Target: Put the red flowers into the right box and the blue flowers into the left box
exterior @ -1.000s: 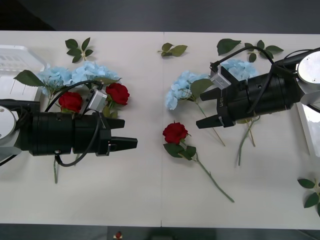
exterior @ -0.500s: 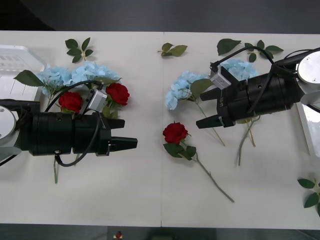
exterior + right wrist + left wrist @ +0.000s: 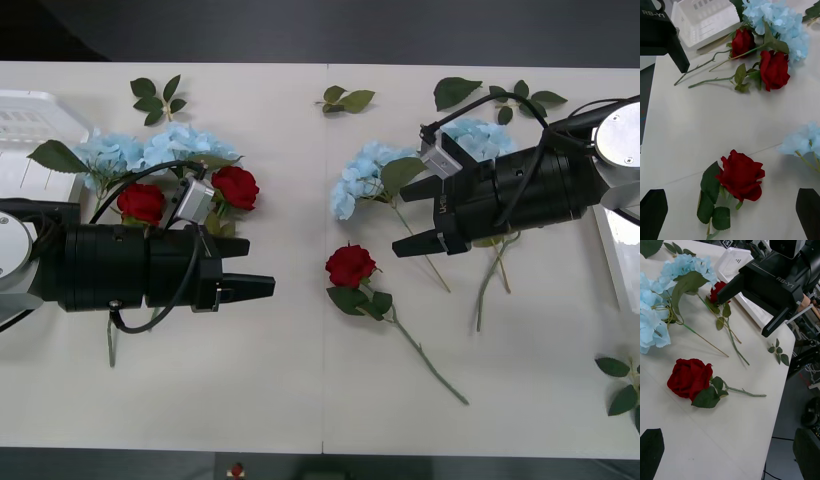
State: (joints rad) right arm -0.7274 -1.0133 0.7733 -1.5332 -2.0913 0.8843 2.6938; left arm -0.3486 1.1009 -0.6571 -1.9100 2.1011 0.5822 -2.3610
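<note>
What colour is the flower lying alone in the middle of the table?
Deep red rose, clearest in the right wrist view.

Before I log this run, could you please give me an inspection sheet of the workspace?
Surface: white table, seam down the middle.
Job's things: one red rose alone at centre; two red roses with blue flowers at the left; more blue flowers right of centre; white box at the left edge.
Clutter: loose leaf sprigs along the far edge.
Grippers: left gripper open, empty; right gripper open, empty, near the central blue flowers.
Cables: black cable looped on the left arm.
Surroundings: dark floor.
</note>
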